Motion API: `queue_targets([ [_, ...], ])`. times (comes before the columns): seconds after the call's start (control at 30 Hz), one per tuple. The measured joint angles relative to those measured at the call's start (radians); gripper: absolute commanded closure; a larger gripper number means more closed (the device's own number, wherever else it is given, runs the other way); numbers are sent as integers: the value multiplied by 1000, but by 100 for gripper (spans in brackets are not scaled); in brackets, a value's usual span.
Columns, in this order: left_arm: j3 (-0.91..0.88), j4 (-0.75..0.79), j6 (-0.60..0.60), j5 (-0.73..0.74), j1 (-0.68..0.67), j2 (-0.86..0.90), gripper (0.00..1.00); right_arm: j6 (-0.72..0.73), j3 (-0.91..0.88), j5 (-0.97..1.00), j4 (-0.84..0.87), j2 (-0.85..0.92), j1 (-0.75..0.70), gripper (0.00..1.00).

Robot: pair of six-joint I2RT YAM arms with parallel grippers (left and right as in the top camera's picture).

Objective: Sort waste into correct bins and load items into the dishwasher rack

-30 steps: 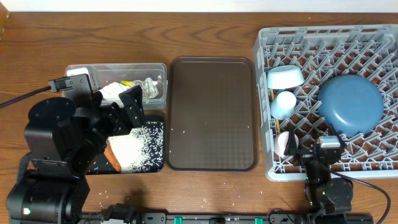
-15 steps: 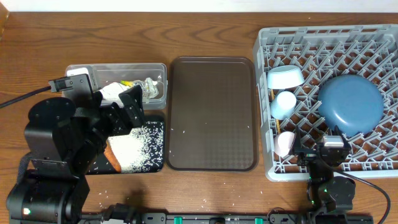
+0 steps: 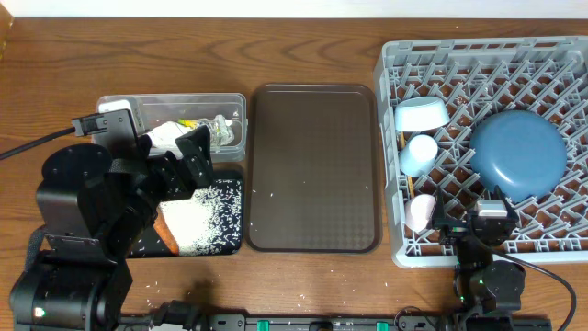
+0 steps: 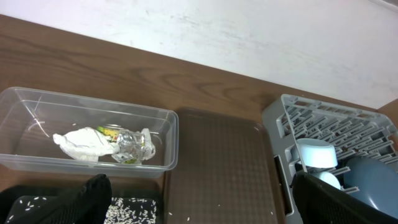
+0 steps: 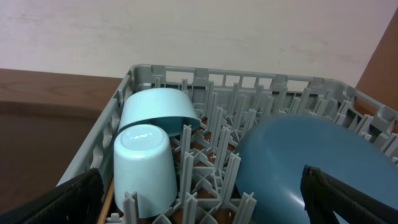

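A glossy clear plastic tub (image 4: 37,118), matt grey plastic rack (image 3: 478,48) and textured brown tray (image 3: 312,165) sit on a wood-grain table (image 3: 303,55).

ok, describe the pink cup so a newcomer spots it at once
Find the big grey dishwasher rack on the robot's right. Down its left edge run a pale-blue bowl, a light-blue cup, then the pink cup, nearest the robot. It is the only pink thing.

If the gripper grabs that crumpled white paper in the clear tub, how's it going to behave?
The paper looks thin and crumpled, so it is probably very light and would squash rather than resist. Its irregular shape suggests it won't roll. It seems to lie against the foil wrapper in the tub, so that might drag along.
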Motion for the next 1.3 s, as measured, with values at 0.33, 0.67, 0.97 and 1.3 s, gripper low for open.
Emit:
queue_targets([
  [0.33,0,0,0,0,0,0,5,0,0,0,0,0,0,1],
  [0.67,0,0,0,0,0,0,5,0,0,0,0,0,0,1],
  [0.97,-4,-1,0,0,0,-15,5,0,0,0,0,0,0,1],
  [1.3,-32,-7,0,-1,0,-250,5,0,0,0,0,0,0,1],
])
